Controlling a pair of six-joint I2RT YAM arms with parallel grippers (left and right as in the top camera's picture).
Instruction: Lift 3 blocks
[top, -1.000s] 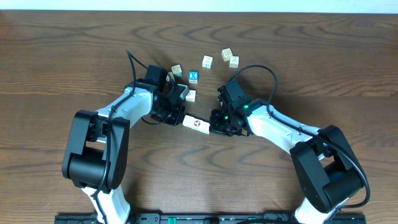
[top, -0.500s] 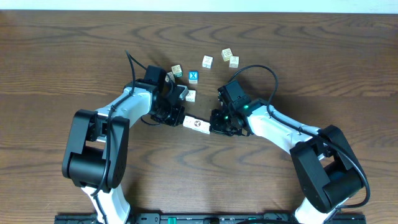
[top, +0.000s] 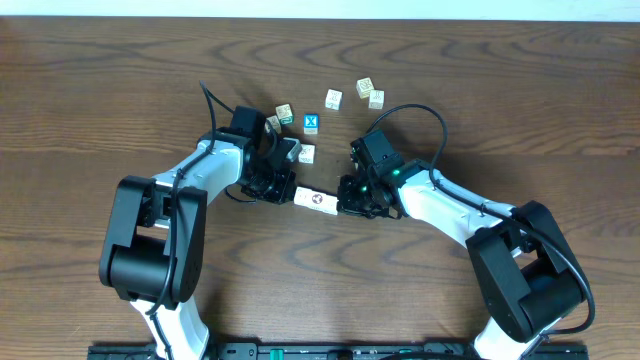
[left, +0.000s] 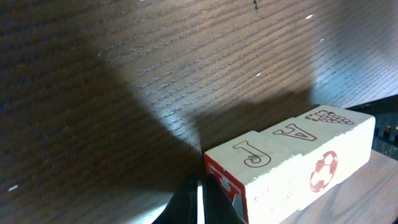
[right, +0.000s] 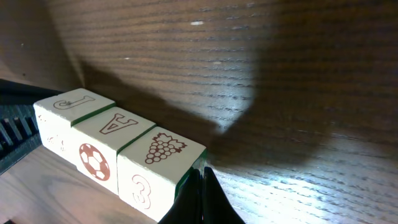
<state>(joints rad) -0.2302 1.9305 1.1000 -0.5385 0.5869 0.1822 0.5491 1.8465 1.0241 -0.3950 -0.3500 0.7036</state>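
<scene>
Quick read on this one: the three blocks (top: 315, 200) sit end to end in one row around the middle of the bench (top: 100, 80), on the near side of the loose cubes (top: 333, 98) and the blue X cube (top: 311, 123).

Neither claw is really gripping anything. The left claw (top: 289, 192) has its fingers pinched together with nothing between them, tip butted against the J block (left: 249, 155). The right claw (top: 344, 206) is the same, closed on nothing, tip against the grapes block (right: 163, 152). So the row is only squeezed lengthwise between two closed tips.

Going by the shadow under it in both wrist views, I'd guess the row is a bit off the bench, but I can't say for sure.

What worries me:
- The A block (right: 112, 134) in the middle is held by friction alone. If either arm eases off the squeeze, it probably drops out first.
- If the arms don't rise at the same rate, the row likely kinks at a seam and pops apart.
- The tips look narrow against the block faces, so an off-centre push could make an end block twist away.
- Too much squeeze and the row may buckle up or sideways.
- Any drift toward the far side risks bumping the loose cubes.
</scene>
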